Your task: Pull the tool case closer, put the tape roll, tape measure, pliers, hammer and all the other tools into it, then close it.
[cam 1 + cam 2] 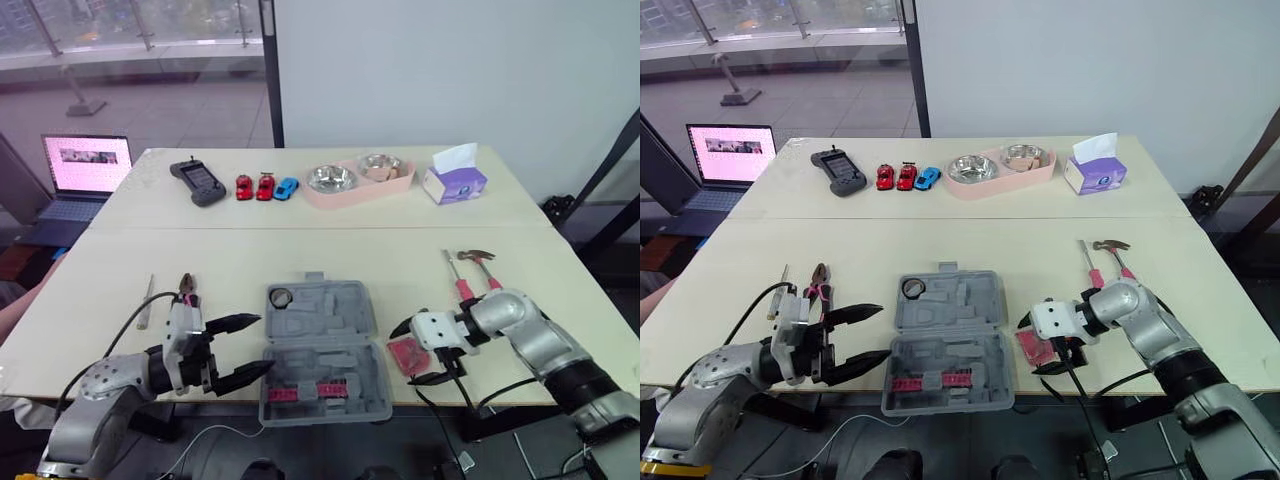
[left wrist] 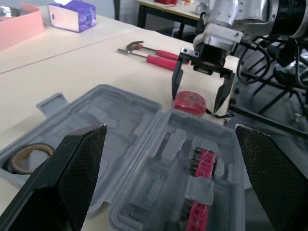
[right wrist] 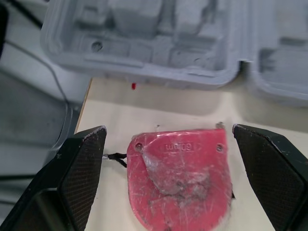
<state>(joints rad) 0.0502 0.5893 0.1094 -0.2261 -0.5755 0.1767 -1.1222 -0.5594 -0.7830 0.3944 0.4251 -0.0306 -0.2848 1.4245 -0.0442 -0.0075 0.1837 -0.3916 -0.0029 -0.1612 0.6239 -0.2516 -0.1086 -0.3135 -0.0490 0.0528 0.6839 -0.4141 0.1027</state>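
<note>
The grey tool case (image 1: pixel 322 345) lies open at the table's front middle, with the tape roll (image 1: pixel 281 297) in its far left pocket and red bits (image 1: pixel 300 390) in the near half. My left gripper (image 1: pixel 262 344) stands open at the case's left edge, holding nothing. My right gripper (image 1: pixel 412 353) is open and straddles the red tape measure (image 3: pixel 180 183), which lies flat just right of the case. Pliers (image 1: pixel 188 290) and a pale slim tool (image 1: pixel 147 300) lie at the left. The hammer (image 1: pixel 478 262) and a red-handled screwdriver (image 1: pixel 458 280) lie at the right.
Along the far table stand a dark handheld device (image 1: pixel 198 182), three toy cars (image 1: pixel 265 187), a pink tray (image 1: pixel 400 185) with steel bowls and a purple tissue box (image 1: pixel 454 178). A laptop (image 1: pixel 85 175) sits beyond the left edge. The tape measure lies close to the front edge.
</note>
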